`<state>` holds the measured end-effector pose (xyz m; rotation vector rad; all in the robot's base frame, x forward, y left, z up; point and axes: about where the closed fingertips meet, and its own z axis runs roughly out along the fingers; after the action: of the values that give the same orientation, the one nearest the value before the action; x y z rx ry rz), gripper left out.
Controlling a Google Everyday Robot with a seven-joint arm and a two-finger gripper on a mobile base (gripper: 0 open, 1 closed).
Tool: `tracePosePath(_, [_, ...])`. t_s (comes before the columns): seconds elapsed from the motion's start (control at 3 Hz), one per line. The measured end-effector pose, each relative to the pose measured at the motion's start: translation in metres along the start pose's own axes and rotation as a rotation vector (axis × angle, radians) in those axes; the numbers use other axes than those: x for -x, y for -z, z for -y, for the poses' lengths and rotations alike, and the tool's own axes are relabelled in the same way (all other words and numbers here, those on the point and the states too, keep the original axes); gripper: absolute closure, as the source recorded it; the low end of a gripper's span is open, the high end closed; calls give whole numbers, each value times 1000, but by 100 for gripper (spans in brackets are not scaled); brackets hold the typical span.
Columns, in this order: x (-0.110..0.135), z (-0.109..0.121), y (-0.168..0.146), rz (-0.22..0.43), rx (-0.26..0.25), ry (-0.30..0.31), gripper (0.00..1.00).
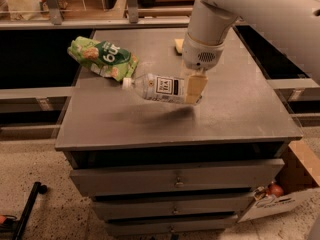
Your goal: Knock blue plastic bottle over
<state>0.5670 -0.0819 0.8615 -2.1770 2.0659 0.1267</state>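
The clear plastic bottle (pixel 162 88) with a white cap and a white label with a dark square logo lies nearly on its side over the grey tabletop (pixel 240 109). Its cap points left and almost touches the green snack bag (pixel 102 58). A shadow lies on the table just under it. My gripper (pixel 195 88) hangs from the white arm and is at the bottle's base end, overlapping it. I cannot tell whether the bottle rests on the table or is just above it.
A small yellowish object (pixel 178 45) lies on the table behind the arm. The table is a drawer cabinet (pixel 175 176). A cardboard box (pixel 280 196) stands on the floor at the lower right, and shelving runs along the back.
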Motion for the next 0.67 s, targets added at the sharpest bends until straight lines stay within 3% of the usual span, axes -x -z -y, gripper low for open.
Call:
tracePosePath(0.33, [-1, -1, -2, -36, 2, 15, 100])
tracePosePath(0.67, [-2, -2, -3, -94, 6, 19, 83])
